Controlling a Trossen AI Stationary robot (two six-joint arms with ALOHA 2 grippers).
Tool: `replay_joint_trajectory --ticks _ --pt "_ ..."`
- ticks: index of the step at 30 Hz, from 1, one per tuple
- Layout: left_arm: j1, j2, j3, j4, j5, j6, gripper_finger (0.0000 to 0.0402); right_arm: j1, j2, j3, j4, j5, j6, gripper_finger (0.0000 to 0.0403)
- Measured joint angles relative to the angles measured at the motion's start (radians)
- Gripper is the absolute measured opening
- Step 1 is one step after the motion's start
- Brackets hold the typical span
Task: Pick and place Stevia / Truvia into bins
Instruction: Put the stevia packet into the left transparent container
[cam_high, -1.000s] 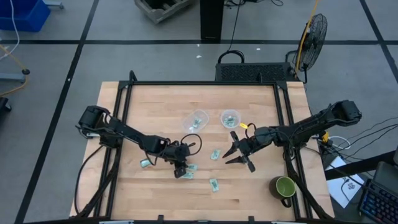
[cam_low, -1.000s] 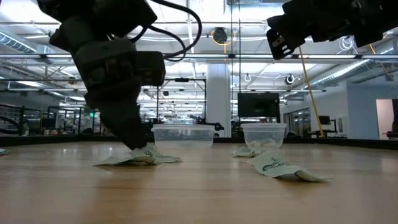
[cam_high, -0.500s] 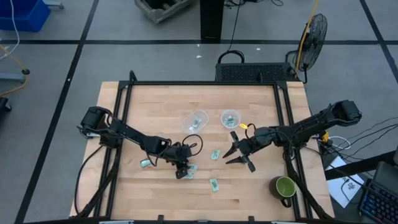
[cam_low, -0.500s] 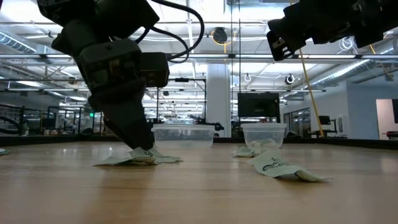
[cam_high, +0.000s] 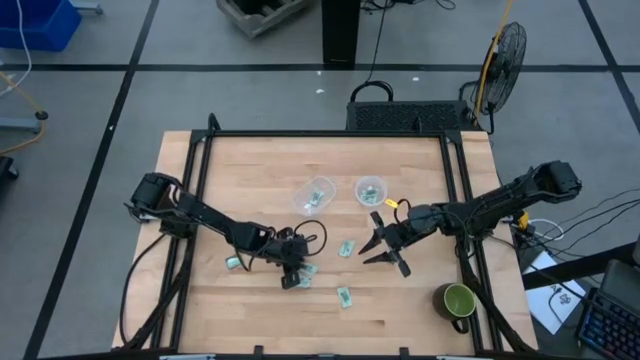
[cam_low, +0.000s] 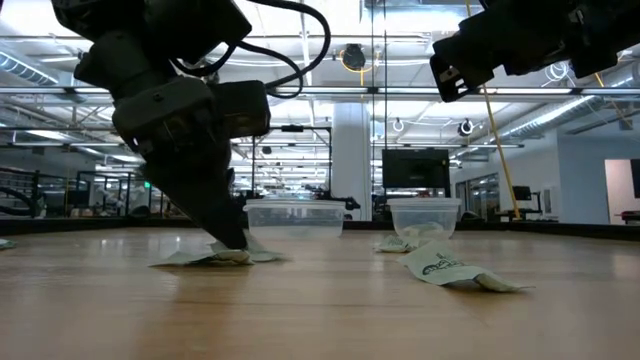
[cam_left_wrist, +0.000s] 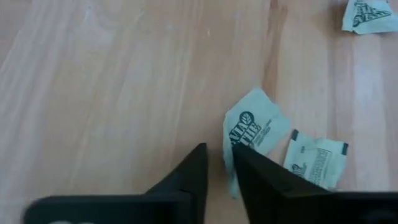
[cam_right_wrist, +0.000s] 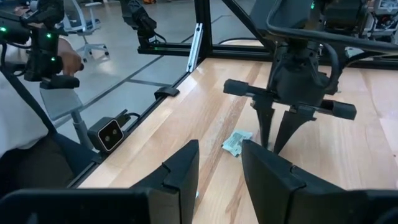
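Several pale green and white sachets lie flat on the wooden table: a pair (cam_high: 305, 270) at my left gripper, and single ones to its left (cam_high: 233, 262), near the middle (cam_high: 346, 248) and toward the front (cam_high: 344, 296). My left gripper (cam_high: 292, 276) points down at the pair. Its fingers stand a narrow gap apart (cam_left_wrist: 216, 163), with the edge of one sachet (cam_left_wrist: 255, 127) between them; the second sachet (cam_left_wrist: 316, 163) lies beside it. Two clear cups (cam_high: 315, 194) (cam_high: 369, 188) hold sachets. My right gripper (cam_high: 368, 242) hovers open and empty above the table, right of centre. My left gripper comes from above, slanting, with its fingertips (cam_low: 233, 243) down at the table. One finger (cam_left_wrist: 255, 171) lies over the near edge (cam_left_wrist: 229, 155) of the sachet, which stays flat on the table. Bare wood shows between that edge and the other finger. I cannot tell whether the fingers touch it.
A green mug (cam_high: 458, 300) stands at the front right corner. A black frame (cam_high: 320, 134) runs round the table. Beyond the table's edge, a person (cam_right_wrist: 25, 118) shows in the right wrist view.
My left gripper has tipped and sunk a little. Its fingertips are still at the pair of sachets. The sachets lie where they were.
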Motion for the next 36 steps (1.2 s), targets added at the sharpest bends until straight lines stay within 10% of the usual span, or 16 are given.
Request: replay_joint_trajectory --ticks 5,12,23,36 --pt "0.008 -0.002 -0.002 0.025 0.002 0.014 0.0012 0.000 0.000 0.000 0.001 0.000 0.000 0.0114" --pt "0.044 -0.032 -0.003 0.060 -0.055 0.063 0.0015 0.000 0.000 0.000 -0.002 0.000 -0.029 0.0114" --pt "0.219 -0.293 0.010 0.053 -0.482 0.262 0.0008 0.000 -0.001 -0.036 0.016 0.001 -0.043 0.0114" --pt "0.421 -0.201 0.010 0.017 -0.275 0.191 0.0007 0.000 0.000 -0.156 0.185 0.229 0.017 0.0114"
